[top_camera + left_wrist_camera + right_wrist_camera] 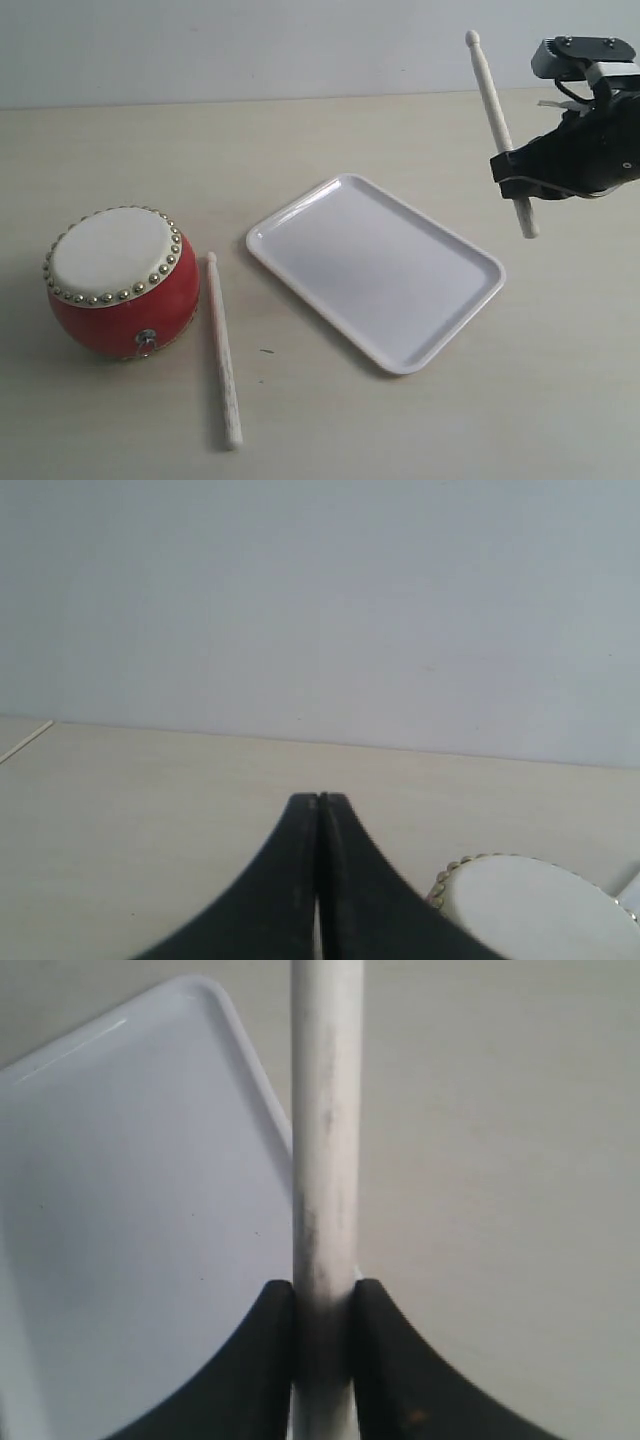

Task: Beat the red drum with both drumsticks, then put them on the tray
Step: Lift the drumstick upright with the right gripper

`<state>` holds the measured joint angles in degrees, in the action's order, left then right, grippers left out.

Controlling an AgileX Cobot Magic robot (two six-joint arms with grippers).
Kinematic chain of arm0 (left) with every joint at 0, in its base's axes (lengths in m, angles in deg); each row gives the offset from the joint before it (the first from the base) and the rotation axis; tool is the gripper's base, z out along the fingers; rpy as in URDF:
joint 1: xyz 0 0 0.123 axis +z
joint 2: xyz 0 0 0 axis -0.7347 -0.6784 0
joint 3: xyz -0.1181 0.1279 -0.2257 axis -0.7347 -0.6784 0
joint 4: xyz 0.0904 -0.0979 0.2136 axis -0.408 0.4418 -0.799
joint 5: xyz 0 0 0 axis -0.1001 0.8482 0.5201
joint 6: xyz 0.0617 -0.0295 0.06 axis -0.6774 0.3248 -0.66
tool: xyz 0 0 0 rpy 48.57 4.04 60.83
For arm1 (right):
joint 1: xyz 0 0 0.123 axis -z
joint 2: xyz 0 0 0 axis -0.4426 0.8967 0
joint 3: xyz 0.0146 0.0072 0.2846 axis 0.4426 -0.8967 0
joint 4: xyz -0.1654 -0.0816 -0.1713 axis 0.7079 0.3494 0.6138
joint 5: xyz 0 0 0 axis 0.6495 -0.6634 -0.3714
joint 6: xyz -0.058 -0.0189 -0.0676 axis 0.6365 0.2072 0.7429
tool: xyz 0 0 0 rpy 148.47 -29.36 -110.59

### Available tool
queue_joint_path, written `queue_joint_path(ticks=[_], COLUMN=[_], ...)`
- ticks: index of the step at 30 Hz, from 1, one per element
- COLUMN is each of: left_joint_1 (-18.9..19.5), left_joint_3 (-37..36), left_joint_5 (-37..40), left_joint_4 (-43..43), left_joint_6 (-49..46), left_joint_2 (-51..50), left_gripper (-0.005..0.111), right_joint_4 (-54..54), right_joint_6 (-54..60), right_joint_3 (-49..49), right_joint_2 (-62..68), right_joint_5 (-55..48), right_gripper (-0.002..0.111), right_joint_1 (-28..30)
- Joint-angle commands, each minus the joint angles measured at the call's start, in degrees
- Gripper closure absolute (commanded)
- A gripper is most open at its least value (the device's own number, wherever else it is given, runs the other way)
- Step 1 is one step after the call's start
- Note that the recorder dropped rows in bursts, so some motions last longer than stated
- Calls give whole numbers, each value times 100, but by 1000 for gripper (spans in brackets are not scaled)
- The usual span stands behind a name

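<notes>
Beige tabletop (pixel 100 420) meets a pale wall (pixel 250 45)

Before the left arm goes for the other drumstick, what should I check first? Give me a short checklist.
1. Right tool grips the held drumstick: ok, its fingers are clamped on the shaft.
2. Second drumstick is free to pick up: ok, it lies flat beside the red drum with nothing on it.
3. Left tool is ready to grasp: not ok, its jaws are shut and empty.
4. Left tool is lined up over the second drumstick: not ok, as its wrist view shows only the drum's skin nearby.
5. Tray has room for both sticks: ok, nothing lies in it.
</notes>
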<state>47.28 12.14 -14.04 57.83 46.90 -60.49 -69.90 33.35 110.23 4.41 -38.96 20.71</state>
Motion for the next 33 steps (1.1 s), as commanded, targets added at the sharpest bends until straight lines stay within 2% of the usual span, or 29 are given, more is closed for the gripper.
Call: queue_joint_path(ticks=[1,7,9,13,15,20,23,26,29,30,32,33], left_joint_1=[9,9,9,9,9,9,9,9,-2,-2,0,0], left_joint_3=[-4,-4,-4,-4,-4,-4,-4,-4,-4,56,962,1493], left_joint_5=[-6,-146,-233,-504,-599,-867,-1624,-2178,-2392,-2327,-978,-33], left_joint_4=[36,45,146,373,373,373,373,386,1354,1246,113,-212], left_joint_6=[22,192,920,3011,3554,3636,3624,3135,3473,3437,3397,3317], left_joint_2=[35,35,35,35,35,35,35,35,35,10,-558,-918], left_gripper=[107,107,107,107,107,107,107,107,107,107,107,107], right_joint_4=[-91,-102,-102,-102,-114,-719,-1224,-1519,-1495,-1495,-1483,-1483], right_joint_6=[140,140,140,140,140,613,1055,1279,1279,1279,1279,1279], right_joint_3=[-26,-26,-26,-30,-30,-371,-824,-1229,-1298,-1298,-1298,-1298], right_joint_2=[-59,-59,-59,-233,-397,-1105,-1598,-2161,-2507,-2514,-2525,-2525], right_joint_5=[57,-218,-332,-413,-426,-174,164,572,597,597,597,597], right_gripper=[108,108,108,108,108,108,108,108,108,108,108,108], right_joint_1=[-142,-208,-208,-208,-208,-208,-208,-208,-208,-208,-208,-208])
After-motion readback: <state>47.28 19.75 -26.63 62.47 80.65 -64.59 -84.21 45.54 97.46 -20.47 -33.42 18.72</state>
